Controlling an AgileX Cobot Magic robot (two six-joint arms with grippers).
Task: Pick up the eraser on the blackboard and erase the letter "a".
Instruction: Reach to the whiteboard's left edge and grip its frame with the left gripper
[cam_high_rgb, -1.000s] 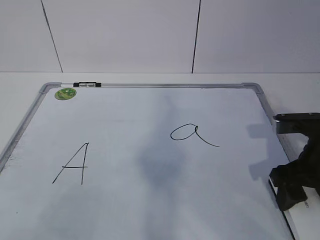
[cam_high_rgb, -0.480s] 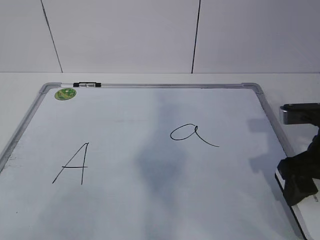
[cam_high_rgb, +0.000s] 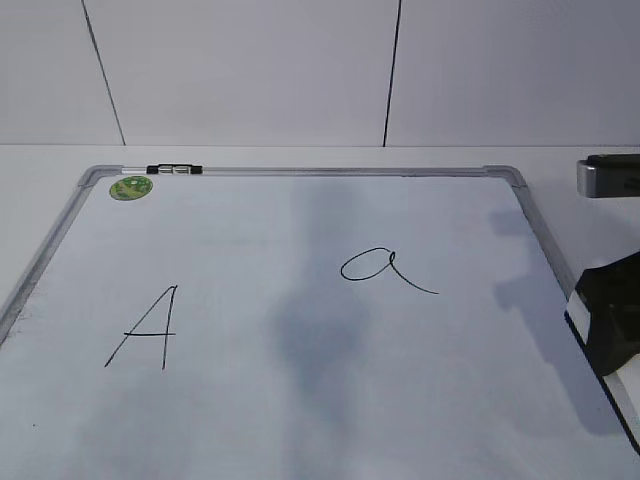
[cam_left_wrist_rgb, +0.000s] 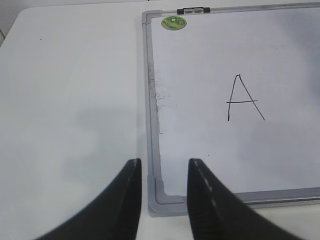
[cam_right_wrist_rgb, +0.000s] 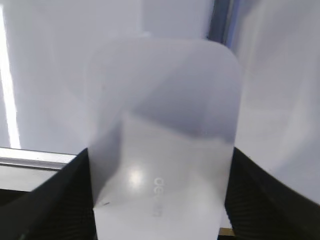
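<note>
Two written marks sit on the blackboard (cam_high_rgb: 300, 400) in the exterior view: the letter "a" (cam_high_rgb: 385, 268) right of centre and a capital "A" (cam_high_rgb: 145, 328) on the left, with a green sticker (cam_high_rgb: 131, 187) in the far left corner. At the right edge the right gripper (cam_high_rgb: 612, 325) is only partly in frame, with a strip of the eraser (cam_high_rgb: 618, 372) showing under it at the board's near right border, well apart from the "a".

From the left wrist, the left gripper (cam_left_wrist_rgb: 164, 197) hangs over the board's corner and the desk (cam_left_wrist_rgb: 70, 100), fingers (cam_left_wrist_rgb: 131, 200) somewhat apart and holding nothing.

From the right wrist, the eraser fills the frame, white top up, with one dark finger on each long side; they look clamped on it.

Judged from this, the pick-up step is in hand. Next, the eraser must be carried left and farther in, felt side down, then rubbed across the whole loop and tail.
</note>
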